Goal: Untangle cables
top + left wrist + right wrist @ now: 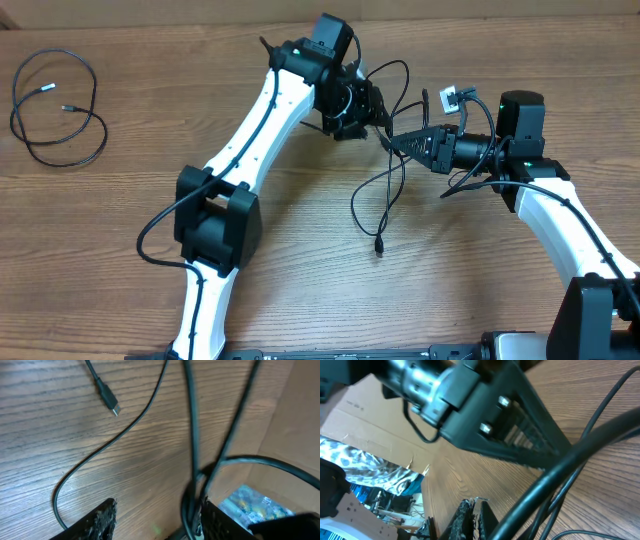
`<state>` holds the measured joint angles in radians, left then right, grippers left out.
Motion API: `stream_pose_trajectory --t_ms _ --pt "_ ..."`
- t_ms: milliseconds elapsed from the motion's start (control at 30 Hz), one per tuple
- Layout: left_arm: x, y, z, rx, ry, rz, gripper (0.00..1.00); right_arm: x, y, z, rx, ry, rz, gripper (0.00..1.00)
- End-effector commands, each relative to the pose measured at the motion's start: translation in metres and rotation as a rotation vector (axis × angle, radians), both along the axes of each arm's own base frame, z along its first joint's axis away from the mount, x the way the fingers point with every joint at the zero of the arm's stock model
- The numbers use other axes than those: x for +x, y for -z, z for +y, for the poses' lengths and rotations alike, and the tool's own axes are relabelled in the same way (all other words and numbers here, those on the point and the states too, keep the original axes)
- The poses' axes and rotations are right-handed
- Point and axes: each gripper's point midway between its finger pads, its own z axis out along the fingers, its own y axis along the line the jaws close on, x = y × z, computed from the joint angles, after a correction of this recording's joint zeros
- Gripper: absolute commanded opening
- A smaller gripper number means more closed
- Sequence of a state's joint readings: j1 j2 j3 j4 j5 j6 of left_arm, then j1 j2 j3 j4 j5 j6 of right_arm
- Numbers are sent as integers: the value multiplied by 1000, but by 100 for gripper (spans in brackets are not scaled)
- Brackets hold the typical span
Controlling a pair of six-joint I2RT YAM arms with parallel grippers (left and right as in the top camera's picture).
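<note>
On the table (300, 260), one cable (55, 110) is lying looped at the far left, well apart from everything else. The other cables (384, 205) are lying tangled right of centre, rising to the two grippers at the back and trailing forward, with one plug (379, 247) resting nearest the front. The left gripper (378, 112) is hovering behind these cables, and strands are passing between its fingers (97, 520), close against the right one. The right gripper (395, 143) is reaching in from the right, just in front of the left gripper, its tip among the strands. A connector (452, 97) is sitting just behind the right gripper.
</note>
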<state>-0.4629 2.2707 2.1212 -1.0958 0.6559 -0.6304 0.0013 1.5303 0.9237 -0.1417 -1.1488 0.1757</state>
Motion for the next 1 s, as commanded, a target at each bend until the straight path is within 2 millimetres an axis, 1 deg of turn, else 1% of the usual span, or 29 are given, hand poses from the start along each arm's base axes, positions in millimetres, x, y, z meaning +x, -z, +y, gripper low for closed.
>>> stream_pose_trajectory --t_ms 0,200,367,533,667,967 --pt "-2 14 -6 -14 5 52 50 1 -20 1 12 -15 -61 4" --pt "-6 18 -11 -15 16 64 43 1 -20 1 12 -14 -61 4" --pt "-12 19 -15 -14 66 39 40 1 -20 1 12 -14 -61 4" --pt "-17 20 -14 -5 79 52 41 3 -21 0 11 -7 -68 4" --pt "-21 21 -12 2 80 73 45 13 -22 -3 9 50 -35 4" --pt "-22 21 -12 4 82 74 44 24 -35 -5 54 103 -14 4"
